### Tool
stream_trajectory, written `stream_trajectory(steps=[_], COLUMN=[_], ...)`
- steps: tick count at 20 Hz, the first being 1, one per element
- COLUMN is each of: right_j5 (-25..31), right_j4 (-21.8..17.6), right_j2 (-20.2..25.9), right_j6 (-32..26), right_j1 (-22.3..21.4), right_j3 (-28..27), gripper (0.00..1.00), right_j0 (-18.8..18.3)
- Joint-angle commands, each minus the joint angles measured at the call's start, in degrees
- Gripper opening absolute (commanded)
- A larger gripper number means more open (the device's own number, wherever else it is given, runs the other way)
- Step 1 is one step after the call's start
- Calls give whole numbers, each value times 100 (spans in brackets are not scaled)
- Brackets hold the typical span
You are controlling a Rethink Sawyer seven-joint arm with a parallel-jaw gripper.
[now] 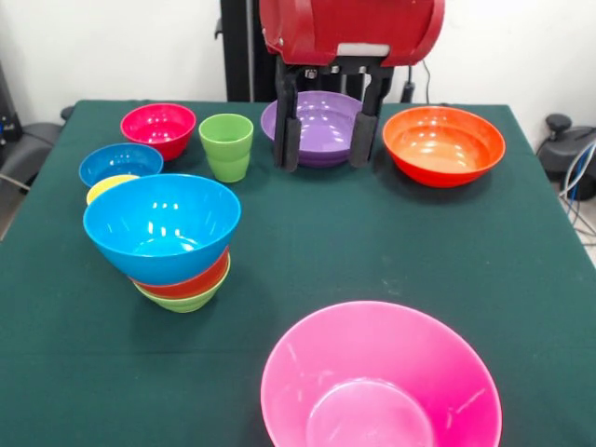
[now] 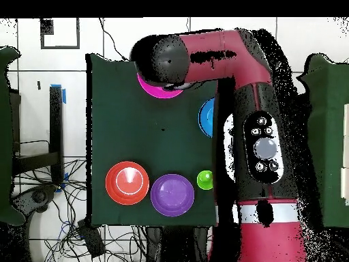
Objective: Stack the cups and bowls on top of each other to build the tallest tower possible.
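Our fingers (image 1: 291,126) stand apart and hold nothing, so the gripper (image 1: 328,126) is empty. The two black pads hang in front of the large purple bowl (image 1: 321,116), which sits just behind and between them; the tips are well above the table (image 1: 419,251).

To one side of the fingers, toward the tower, the light green cup (image 1: 226,146) stands upright, just beside the purple bowl. On the other side rests the large orange bowl (image 1: 443,144), on its own and right way up. Beyond the green cup lie the small magenta-red bowl (image 1: 158,128) and the small dark blue bowl (image 1: 120,164); the yellow cup (image 1: 109,186) shows only its rim behind the pile.

The tower (image 1: 172,242) stands below the fingers, to their left in the front view: a small green bowl at the bottom, an orange-red one in it, and the large light blue bowl tilted on top. The large pink bowl (image 1: 380,382) sits alone, farthest from us.

We judge the work is early: three pieces are piled and seven are loose. The overhead view hides most of this under the arm (image 2: 259,123).
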Motion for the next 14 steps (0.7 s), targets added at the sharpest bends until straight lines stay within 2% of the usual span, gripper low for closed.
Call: stream_trajectory(steps=[1, 5, 10, 14], right_j5=[-34, -14, -189, -278], right_j4=[-494, -516, -537, -407], right_j2=[-569, -702, -936, -1075], right_j6=[1127, 1223, 1665, 2030], right_j1=[343, 471, 651, 774], right_j3=[-342, -546, -605, -597], gripper=[100, 100, 100, 100], right_j0=[411, 583, 857, 1034])
